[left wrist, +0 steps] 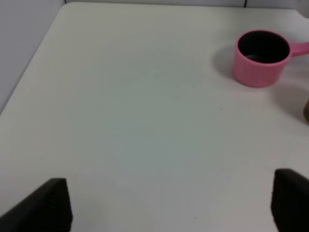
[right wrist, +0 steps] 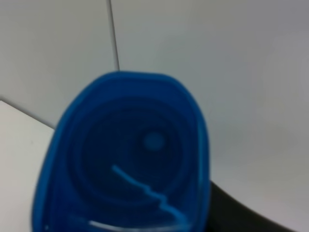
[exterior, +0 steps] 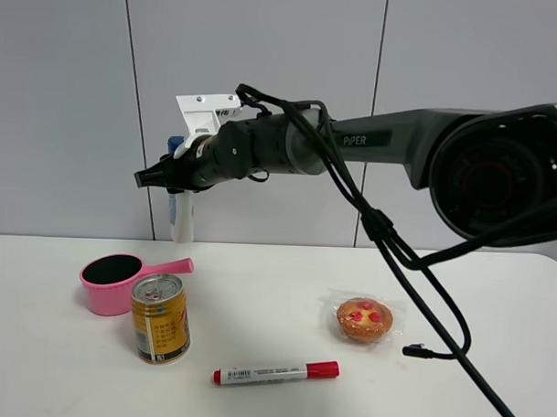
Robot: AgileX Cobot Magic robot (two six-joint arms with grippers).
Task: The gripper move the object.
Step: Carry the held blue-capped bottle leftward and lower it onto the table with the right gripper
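The white bottle [exterior: 182, 220] with a blue cap hangs upright in the air above the table's rear left, over the pink cup. My right gripper [exterior: 170, 179], reaching across from the right, is shut on the bottle's upper part. In the right wrist view the blue cap [right wrist: 130, 154] fills most of the frame, with a dark finger [right wrist: 241, 212] beside it. My left gripper [left wrist: 169, 205] is open and empty above bare table. Its two black fingertips [left wrist: 48, 205] show at the frame's lower corners. It does not show in the high view.
On the white table [exterior: 276, 272] stand a pink handled cup [exterior: 120, 281], also in the left wrist view [left wrist: 260, 58], and a gold can [exterior: 160, 318]. A red-capped marker [exterior: 275, 372] lies at the front. A wrapped pastry [exterior: 363, 318] sits right of centre. A black cable [exterior: 420, 351] trails down at right.
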